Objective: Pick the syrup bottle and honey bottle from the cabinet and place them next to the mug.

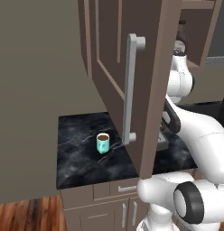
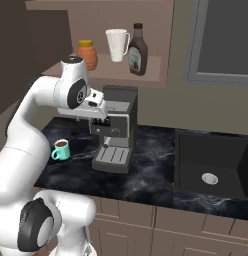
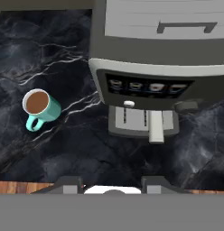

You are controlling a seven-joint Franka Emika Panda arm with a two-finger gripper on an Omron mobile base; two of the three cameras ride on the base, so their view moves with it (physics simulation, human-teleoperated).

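The cabinet (image 1: 150, 67) is open, its door and long grey handle swung out over the counter. On its shelf (image 2: 155, 75) stand the squat orange honey bottle (image 2: 87, 55) at the left and the tall dark syrup bottle (image 2: 138, 50) at the right. The teal mug (image 2: 61, 149) of brown liquid sits on the black counter below, left of a coffee machine (image 2: 116, 130). The hand view looks down on the mug (image 3: 39, 107) and the machine (image 3: 154, 67). My gripper (image 3: 111, 184) hovers above the counter in front of the machine, well below the shelf. Its tips are apart and hold nothing.
A white cup (image 2: 117, 45) stands on the shelf between the two bottles. A dark sink (image 2: 211, 167) is set into the counter to the right. The open door (image 1: 132, 90) hangs above the mug (image 1: 103, 143). Drawers (image 1: 125, 189) lie under the counter edge.
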